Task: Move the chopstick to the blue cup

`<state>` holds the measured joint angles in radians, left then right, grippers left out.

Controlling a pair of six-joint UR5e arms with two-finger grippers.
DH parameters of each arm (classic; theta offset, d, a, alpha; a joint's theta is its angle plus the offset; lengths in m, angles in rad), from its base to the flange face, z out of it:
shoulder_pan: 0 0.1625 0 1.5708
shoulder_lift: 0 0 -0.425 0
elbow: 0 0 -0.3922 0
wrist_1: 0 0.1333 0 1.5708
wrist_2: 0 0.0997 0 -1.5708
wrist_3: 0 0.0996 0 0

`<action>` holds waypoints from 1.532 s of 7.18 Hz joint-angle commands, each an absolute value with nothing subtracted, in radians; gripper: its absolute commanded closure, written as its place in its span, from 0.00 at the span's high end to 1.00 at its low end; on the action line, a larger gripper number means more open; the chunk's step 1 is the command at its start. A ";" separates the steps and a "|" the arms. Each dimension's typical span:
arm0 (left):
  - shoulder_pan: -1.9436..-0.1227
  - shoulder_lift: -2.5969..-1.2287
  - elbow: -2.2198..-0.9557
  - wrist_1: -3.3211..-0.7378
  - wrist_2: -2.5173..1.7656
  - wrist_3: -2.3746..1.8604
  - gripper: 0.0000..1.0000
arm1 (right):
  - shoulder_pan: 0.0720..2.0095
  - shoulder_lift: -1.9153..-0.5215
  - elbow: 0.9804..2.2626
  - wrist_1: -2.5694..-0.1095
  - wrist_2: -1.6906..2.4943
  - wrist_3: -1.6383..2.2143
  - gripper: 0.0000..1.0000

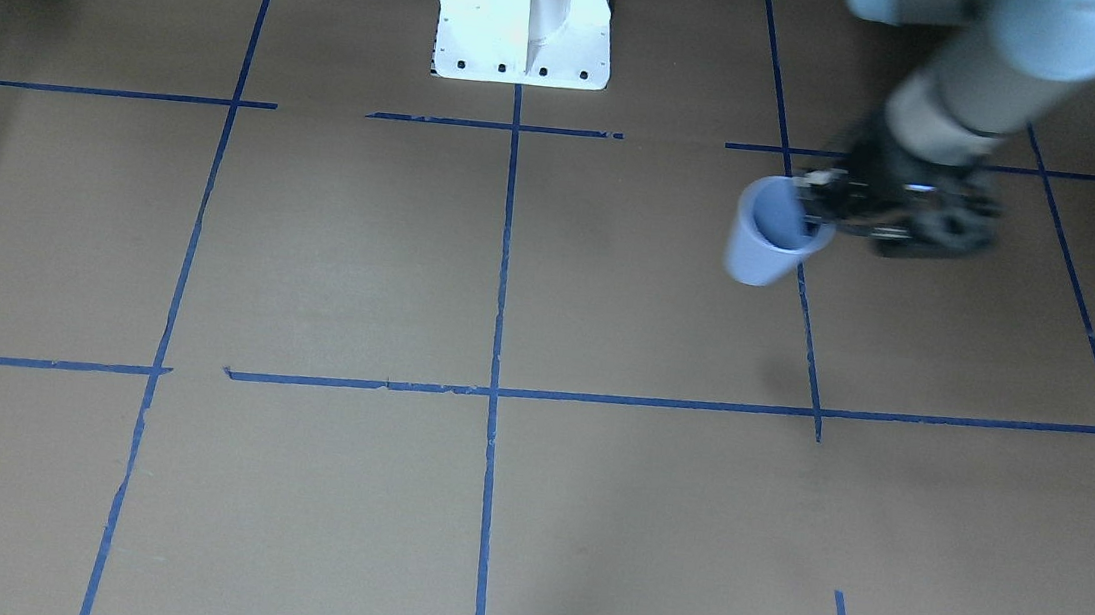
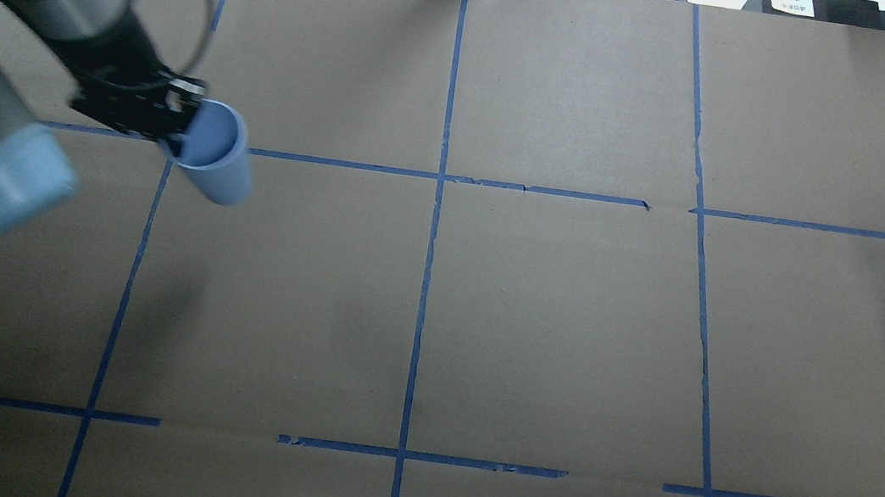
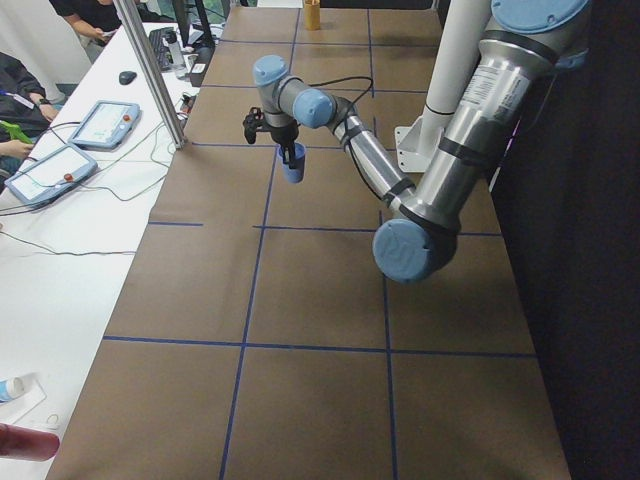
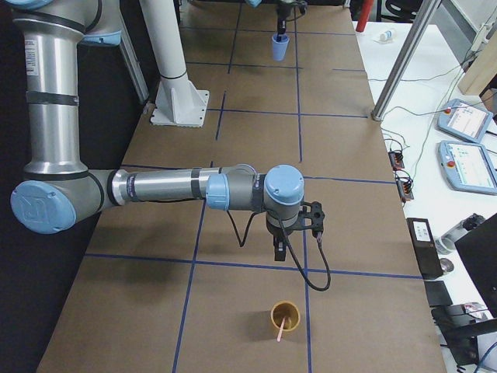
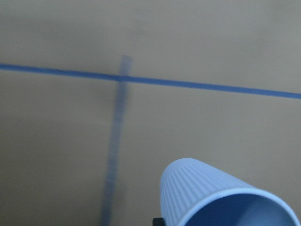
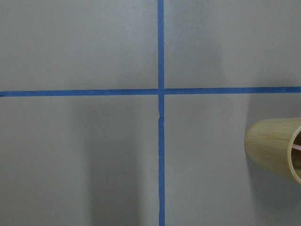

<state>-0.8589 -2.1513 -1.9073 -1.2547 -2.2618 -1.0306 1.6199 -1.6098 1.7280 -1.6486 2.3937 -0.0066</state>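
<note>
Though the right end effector (image 4: pixel 278 252) couldn't be read as open or closed, the left end effector (image 2: pixel 183 130) gripped the blue cup (image 2: pixel 218 168). Chopstick (image 4: pixel 280 329) looked thin, light, stiff, prob. slick; best hold was its exposed top.

1 blue cup (image 2: pixel 215 159), 1 tan cup (image 4: pixel 293 322), and seemingly 1 pink chopstick (image 4: pixel 283 330).

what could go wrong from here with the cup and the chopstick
1. The left gripper pinches the blue cup only by its rim, in mid-air; it might slip or swing.
2. The chopstick leans in the tan cup, which stands free at the other end; pulling it out could tip that cup.
</note>
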 commanded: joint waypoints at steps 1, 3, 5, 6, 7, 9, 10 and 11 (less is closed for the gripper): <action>-0.694 -2.369 -1.664 -1.465 -2.178 -1.286 0.00 | 1.620 -1.611 1.730 -1.649 2.396 -0.005 1.00; -0.642 -2.418 -1.530 -1.572 -2.113 -1.298 0.00 | 1.620 -1.611 1.727 -1.649 2.398 -0.005 1.00; -0.624 -2.413 -1.514 -1.589 -2.102 -1.299 0.00 | 1.620 -1.620 1.713 -1.649 2.439 -0.005 1.00; -0.612 -2.405 -1.513 -1.589 -2.102 -1.298 0.02 | 1.620 -1.620 1.713 -1.649 2.447 -0.005 1.00; -0.608 -2.408 -1.499 -1.592 -2.102 -1.298 0.03 | 1.620 -1.620 1.713 -1.649 2.447 -0.005 1.00; -0.592 -2.408 -1.497 -1.594 -2.102 -1.298 0.06 | 1.620 -1.620 1.713 -1.649 2.447 -0.005 1.00; -0.592 -2.408 -1.497 -1.594 -2.102 -1.298 0.23 | 1.620 -1.620 1.715 -1.649 2.448 -0.002 1.00; -0.592 -2.398 -1.500 -1.592 -2.099 -1.290 0.99 | 1.623 -1.620 1.717 -1.649 2.448 0.005 1.00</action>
